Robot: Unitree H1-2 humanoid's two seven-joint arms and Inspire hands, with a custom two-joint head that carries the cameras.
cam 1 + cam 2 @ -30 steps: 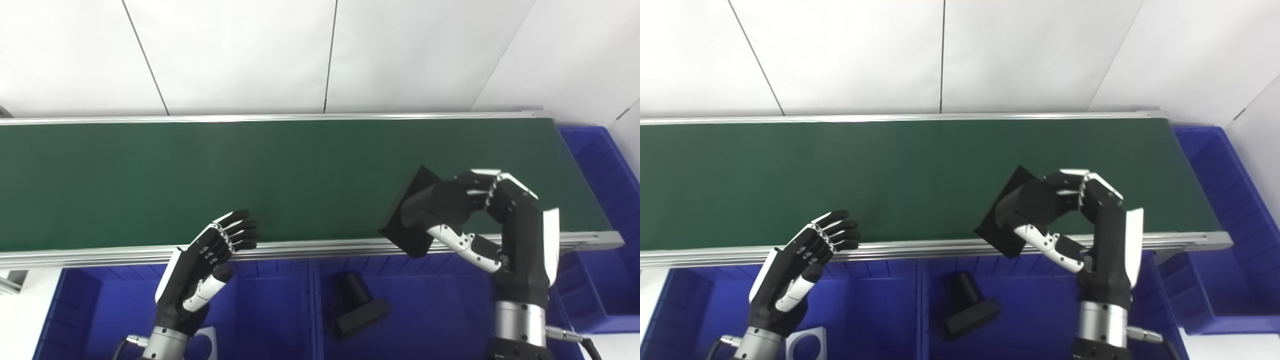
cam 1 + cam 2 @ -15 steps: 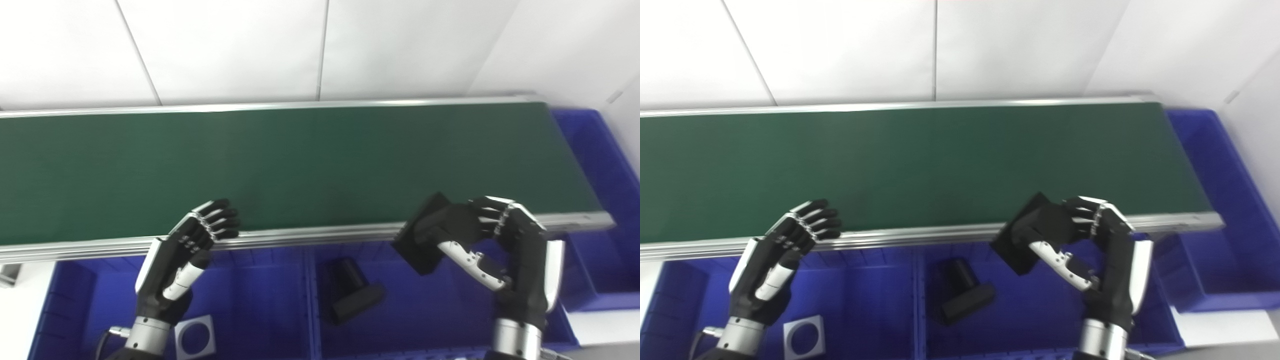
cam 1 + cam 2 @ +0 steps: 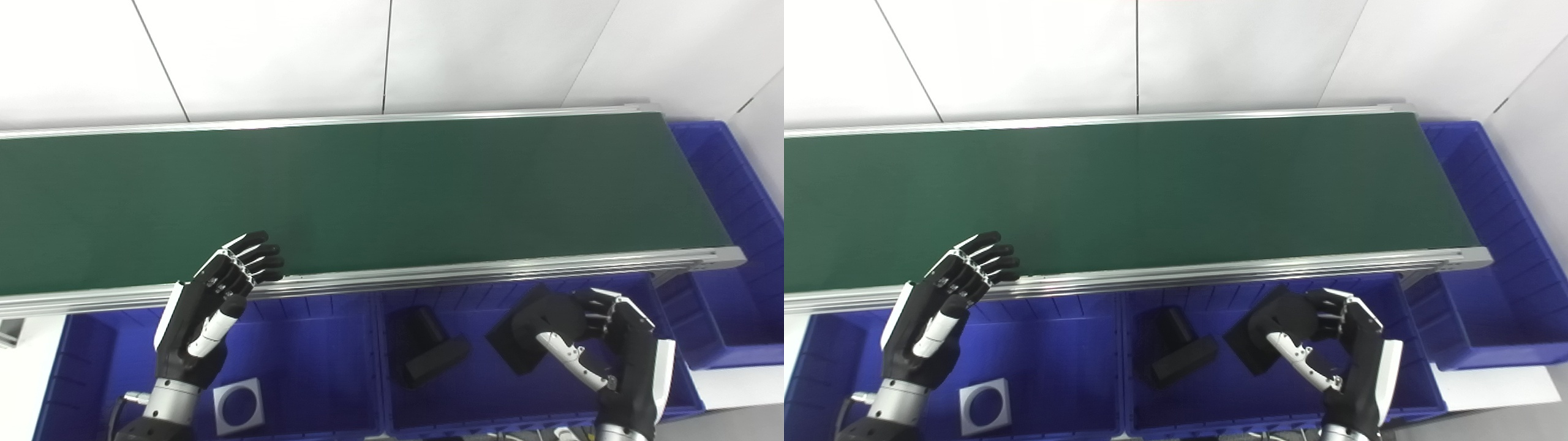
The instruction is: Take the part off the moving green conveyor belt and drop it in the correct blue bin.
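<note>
My right hand [image 3: 603,340] is shut on a black part [image 3: 530,327] with a flat square base, and holds it over the middle blue bin [image 3: 484,401], below the belt's near rail. The green conveyor belt [image 3: 367,190] has no part on it in view. My left hand [image 3: 214,300] is open and empty, fingers apart, at the belt's near rail over the left blue bin [image 3: 306,373]. In the right eye view the right hand [image 3: 1344,349] and the held part [image 3: 1268,337] show the same way.
Another black part [image 3: 429,352] lies in the middle bin, left of the held one. A grey square plate with a round hole [image 3: 239,404] lies in the left bin. A third blue bin [image 3: 735,294] stands past the belt's right end.
My right hand has carried the black part off the belt, toward me and down over the middle bin. The camera has tilted down. The left hand has barely moved.
</note>
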